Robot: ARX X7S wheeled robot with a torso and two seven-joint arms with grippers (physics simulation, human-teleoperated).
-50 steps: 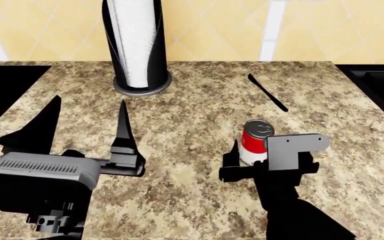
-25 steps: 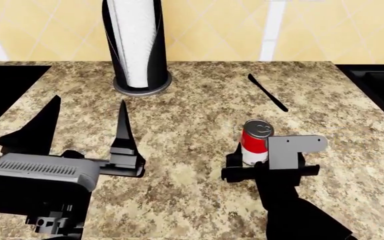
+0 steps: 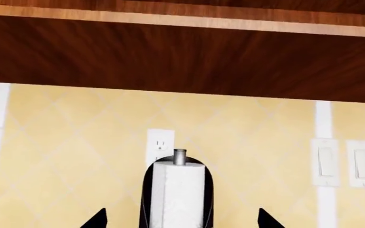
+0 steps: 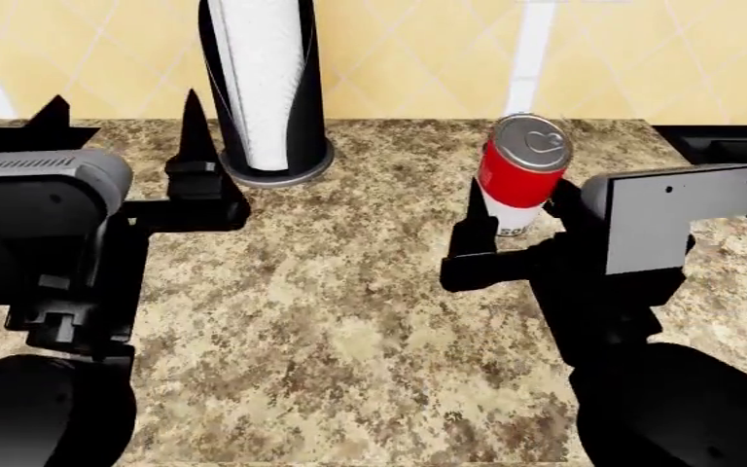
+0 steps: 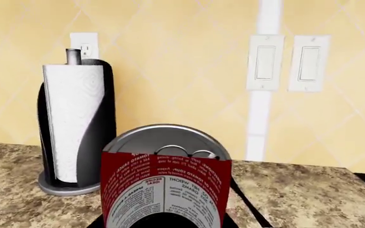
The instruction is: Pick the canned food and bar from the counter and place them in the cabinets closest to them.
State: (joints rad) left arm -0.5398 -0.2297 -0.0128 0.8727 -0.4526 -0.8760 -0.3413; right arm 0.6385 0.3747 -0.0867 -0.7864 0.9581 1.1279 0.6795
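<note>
The canned food (image 4: 519, 175), red above, white below, with a silver top, hangs tilted above the counter (image 4: 347, 321), clear of its surface. My right gripper (image 4: 516, 232) is shut on its lower part. In the right wrist view the can (image 5: 165, 185) fills the foreground over the right gripper (image 5: 163, 224). My left gripper (image 4: 124, 122) is open and empty, raised at the left beside the paper-towel roll. In the left wrist view the left gripper (image 3: 182, 222) shows only its two spread fingertips (image 3: 97, 220). The bar is the thin black strip past the can.
A tall paper-towel roll (image 4: 260, 83) in a black holder stands at the back of the counter. A thin black strip (image 5: 249, 206) lies past the can. A dark recess (image 4: 724, 141) borders the counter's right. A dark wooden cabinet underside (image 3: 182, 52) hangs overhead, above wall switches (image 5: 284, 61).
My right gripper has lifted the can off the counter and carried it up and back. The left arm has also risen and moved toward the back.
</note>
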